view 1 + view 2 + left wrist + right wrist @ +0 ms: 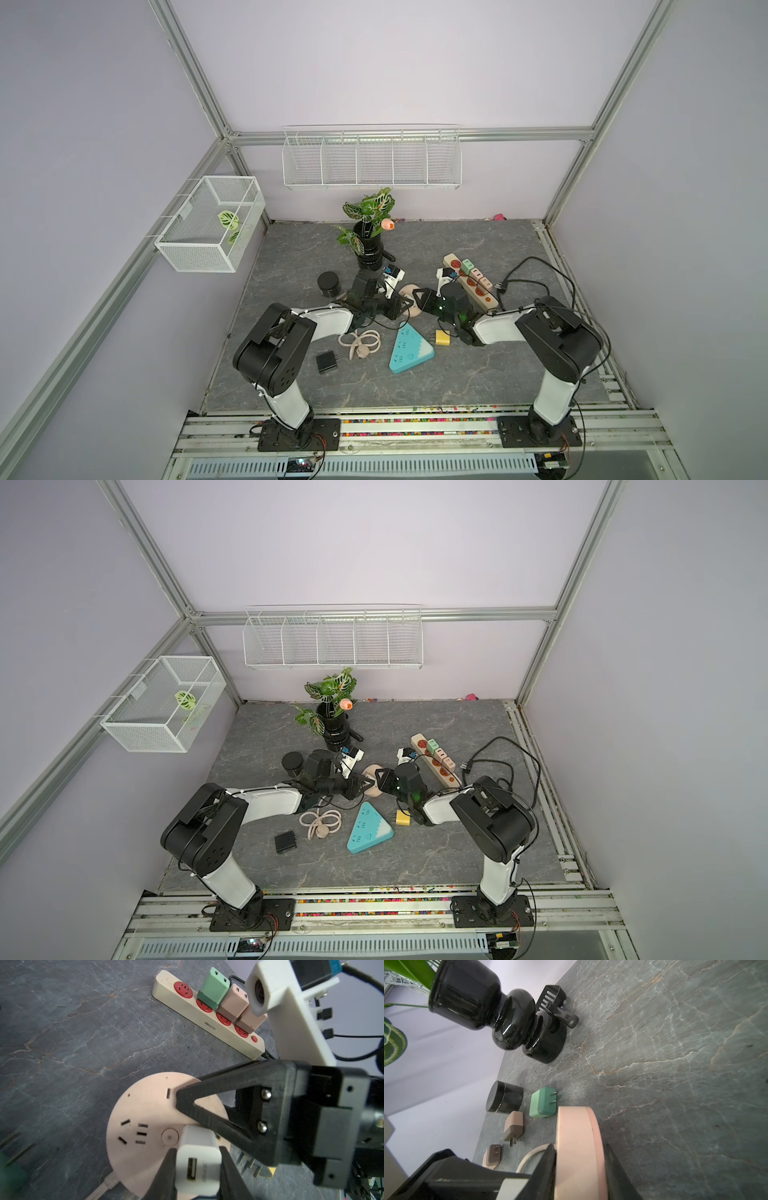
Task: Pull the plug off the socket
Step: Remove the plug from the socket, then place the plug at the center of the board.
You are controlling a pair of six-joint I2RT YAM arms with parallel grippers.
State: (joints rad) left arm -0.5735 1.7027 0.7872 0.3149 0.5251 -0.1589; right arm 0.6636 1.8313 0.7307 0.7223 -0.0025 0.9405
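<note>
A round pink socket (145,1118) is held up off the grey tabletop, mid-table in both top views (409,289) (371,770). A white USB plug (197,1169) stands plugged into its face. My left gripper (197,1149) is shut on this plug, one black finger on each side. My right gripper (579,1146) is shut on the socket's rim (575,1124), and one of its black fingers (207,1093) rests on the socket's face. From above, the two grippers (402,306) (419,297) meet over the socket and hide most of it.
A beige power strip (207,1022) with green and pink plugs lies to the right. A black vase (369,249) and a black jar (328,284) stand behind. A teal triangular socket (409,349), yellow plug (443,337), coiled cable (359,343) and black plug (326,361) lie in front.
</note>
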